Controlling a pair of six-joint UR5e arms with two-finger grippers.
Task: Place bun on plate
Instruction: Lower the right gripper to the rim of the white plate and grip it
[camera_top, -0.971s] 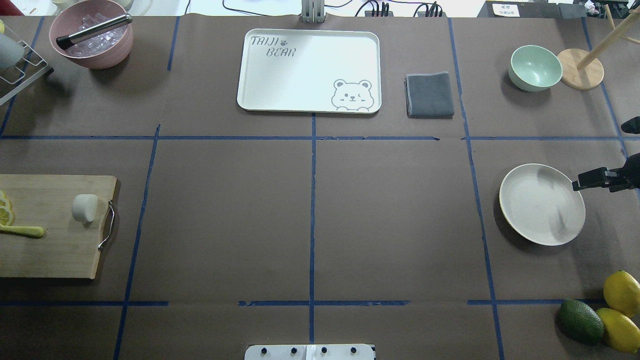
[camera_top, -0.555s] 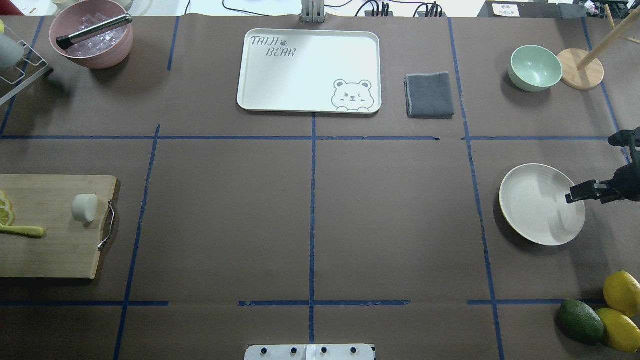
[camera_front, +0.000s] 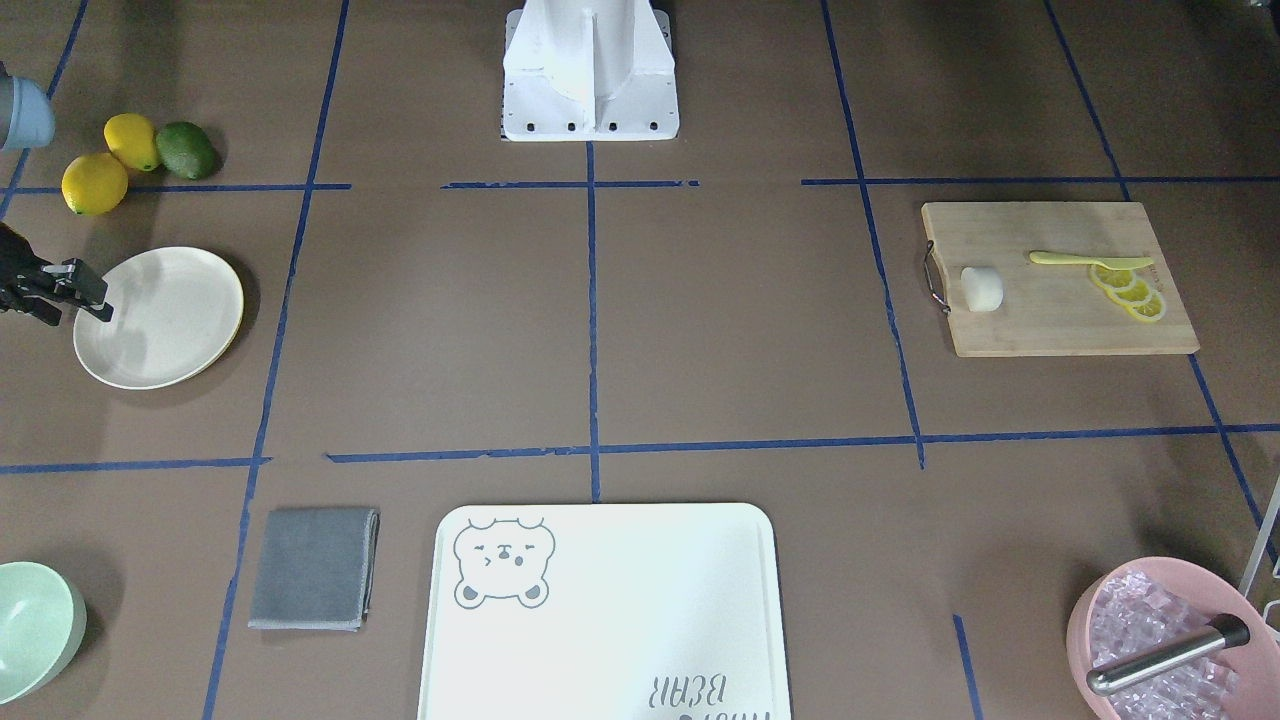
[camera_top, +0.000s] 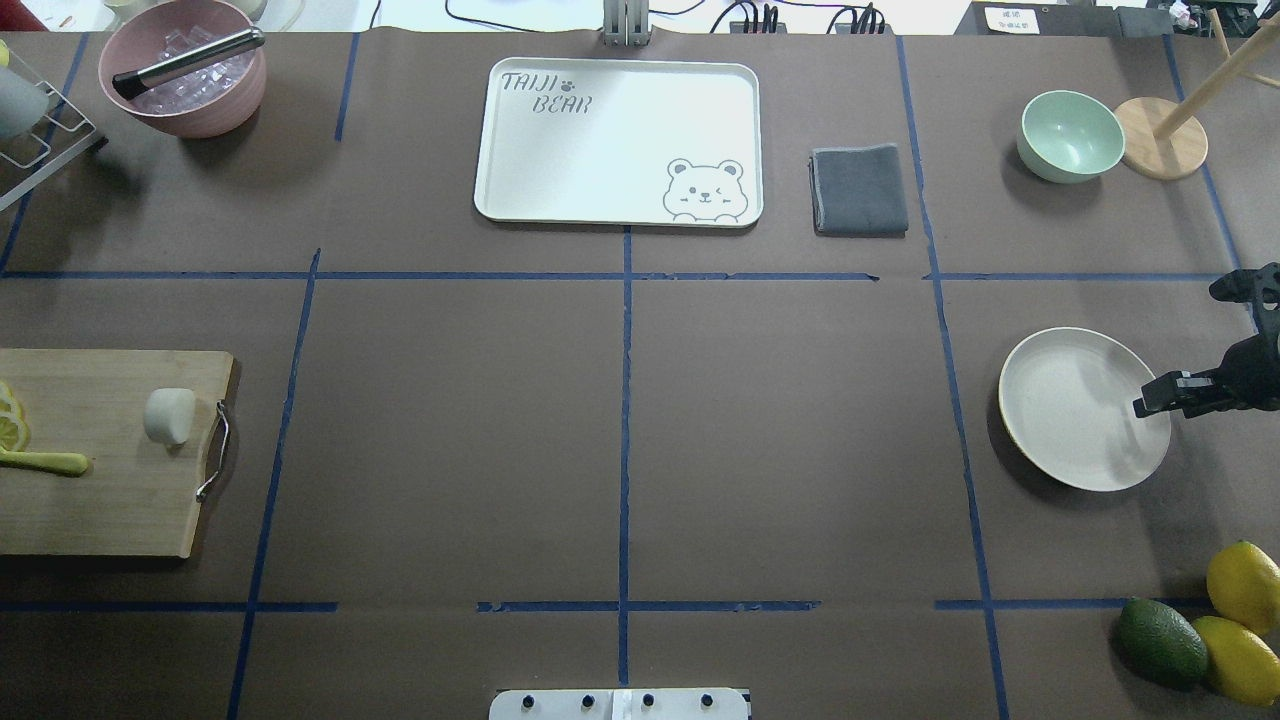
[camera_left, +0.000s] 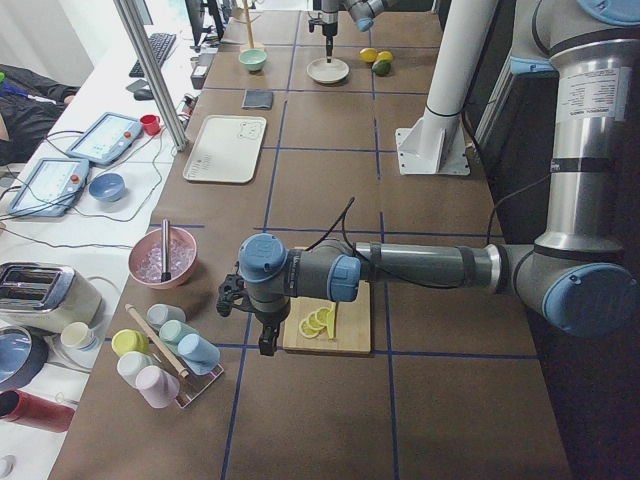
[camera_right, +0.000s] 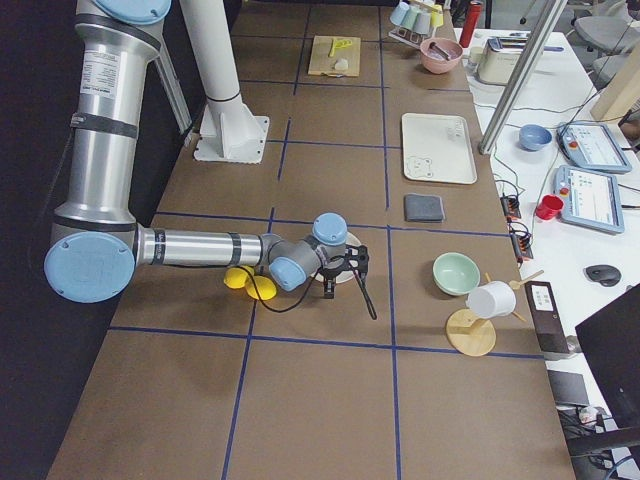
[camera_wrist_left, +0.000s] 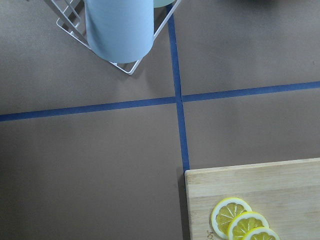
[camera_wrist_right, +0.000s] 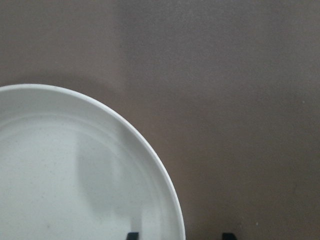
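1. Right gripper (camera_wrist_right: 180, 235): jaws set wide, holding nothing. One fingertip (camera_wrist_right: 132, 236) is over the inner slope of the plate (camera_wrist_right: 60, 165). The other is outside the rim, over bare table, so the rim runs between them. Contact with the rim cannot be confirmed.

2. Left gripper (camera_left: 266, 340): seen only from the table-end camera, so wide or narrow cannot be told. It hangs near the end of the board (camera_top: 100, 500) that carries the lemon slices (camera_wrist_left: 240, 222).

3. Bun (camera_top: 168, 415): it lies on the board at the end away from the left gripper, just beside the metal handle (camera_top: 215, 450). It is far across the table from the right gripper and the plate. Neither gripper touches it.

4. Step in hand (judgement): a rim grasp on the plate is being set up. The bun transfer has not begun.

5. Next move (judgement): close the right jaws squarely on the rim. The rim is thin and shallow, so a poor bite may let the plate tilt or slip. Bun and plate must then be brought together. For that, the left gripper has to shift toward the handle end and come down over the bun.
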